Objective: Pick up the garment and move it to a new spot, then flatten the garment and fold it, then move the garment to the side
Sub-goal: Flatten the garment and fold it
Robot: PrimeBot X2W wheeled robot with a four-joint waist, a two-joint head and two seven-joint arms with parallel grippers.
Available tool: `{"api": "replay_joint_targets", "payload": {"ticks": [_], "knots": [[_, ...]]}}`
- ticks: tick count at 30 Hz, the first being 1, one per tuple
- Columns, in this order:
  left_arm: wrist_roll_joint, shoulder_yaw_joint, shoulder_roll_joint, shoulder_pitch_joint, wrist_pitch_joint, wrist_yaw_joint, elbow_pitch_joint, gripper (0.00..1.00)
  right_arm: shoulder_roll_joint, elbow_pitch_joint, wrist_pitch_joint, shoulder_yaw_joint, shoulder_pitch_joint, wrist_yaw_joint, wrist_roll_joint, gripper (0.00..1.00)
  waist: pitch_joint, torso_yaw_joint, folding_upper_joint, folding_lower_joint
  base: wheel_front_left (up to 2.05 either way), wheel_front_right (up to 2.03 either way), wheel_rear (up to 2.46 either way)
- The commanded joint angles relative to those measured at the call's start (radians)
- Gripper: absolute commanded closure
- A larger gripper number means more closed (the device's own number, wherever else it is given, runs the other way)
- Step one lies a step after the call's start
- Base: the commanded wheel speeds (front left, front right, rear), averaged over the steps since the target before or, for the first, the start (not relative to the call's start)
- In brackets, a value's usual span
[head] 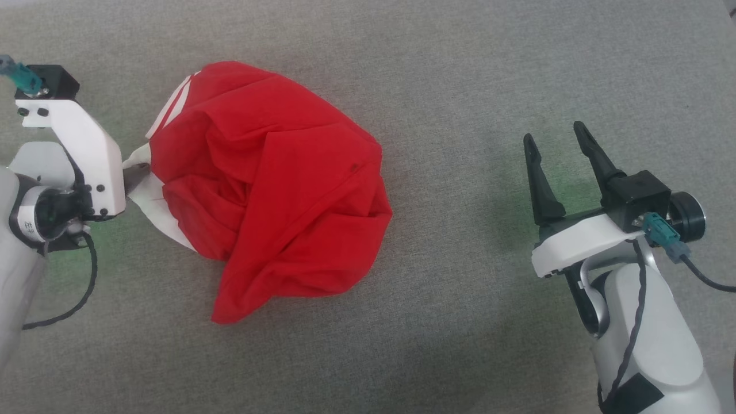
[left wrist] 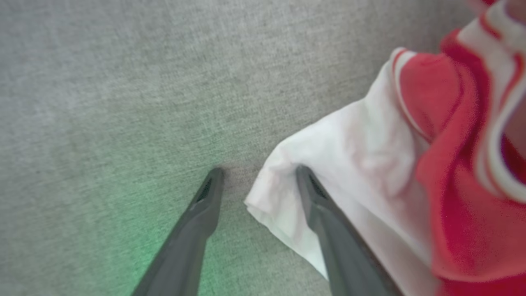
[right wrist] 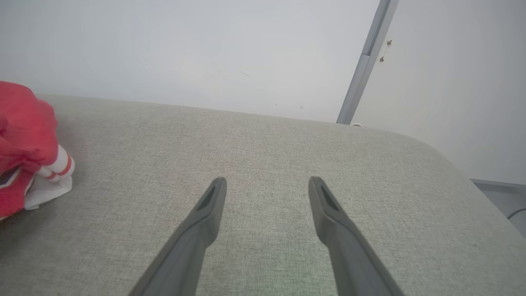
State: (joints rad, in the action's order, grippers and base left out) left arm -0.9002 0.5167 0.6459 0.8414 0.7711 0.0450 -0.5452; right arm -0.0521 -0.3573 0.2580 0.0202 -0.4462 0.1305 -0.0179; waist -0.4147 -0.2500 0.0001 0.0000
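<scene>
The garment (head: pixel 270 190) is a red shirt lying crumpled in a heap on the grey fabric surface (head: pixel 460 86), left of centre. Its white sleeve (left wrist: pixel 361 156) with red-and-white stripe trim sticks out toward my left gripper (left wrist: pixel 259 172). That gripper is open and low on the surface, with the sleeve's edge between its fingers and one finger (left wrist: pixel 324 213) lying over the white cloth. In the head view my left gripper (head: pixel 135 175) sits at the heap's left edge, mostly hidden behind its white mount. My right gripper (head: pixel 554 132) hovers open and empty far to the right, also seen as right gripper (right wrist: pixel 267 181).
The right wrist view shows the surface's rounded far edge (right wrist: pixel 287 117), a white wall behind it and a slanted metal rail (right wrist: pixel 361 70). Part of the garment (right wrist: pixel 24 135) shows at that view's left. Bare grey fabric lies between the heap and my right gripper.
</scene>
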Motion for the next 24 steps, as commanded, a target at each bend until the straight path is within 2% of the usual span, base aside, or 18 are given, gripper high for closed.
{"api": "replay_joint_targets", "payload": {"ticks": [1, 8, 16, 24], "knots": [[-0.022, 0.072, -0.065, -0.115, 0.068, -0.017, -0.043, 1.00, 0.002, -0.003, 0.009, -0.006, -0.012, 0.000, 0.002, 0.00, -0.001, 0.003, -0.0001, 0.0000, 0.00, 0.00, 0.00], [-0.012, 0.050, -0.024, -0.081, 0.049, -0.012, -0.023, 1.00, 0.002, -0.007, 0.009, -0.020, -0.009, 0.000, 0.012, 0.00, 0.007, 0.020, -0.0001, 0.0000, 0.00, 0.00, 0.00], [0.000, -0.003, 0.089, -0.093, 0.014, 0.020, 0.045, 1.00, 0.002, -0.014, 0.009, -0.060, 0.020, 0.000, 0.042, 0.00, 0.070, 0.074, -0.0001, 0.0000, 0.00, 0.00, 0.00], [-0.012, -0.053, 0.201, -0.227, -0.049, 0.067, 0.075, 1.00, 0.002, -0.031, 0.009, -0.069, 0.059, 0.000, 0.061, 0.00, 0.154, 0.126, -0.0001, 0.0000, 0.00, 0.00, 0.00]]}}
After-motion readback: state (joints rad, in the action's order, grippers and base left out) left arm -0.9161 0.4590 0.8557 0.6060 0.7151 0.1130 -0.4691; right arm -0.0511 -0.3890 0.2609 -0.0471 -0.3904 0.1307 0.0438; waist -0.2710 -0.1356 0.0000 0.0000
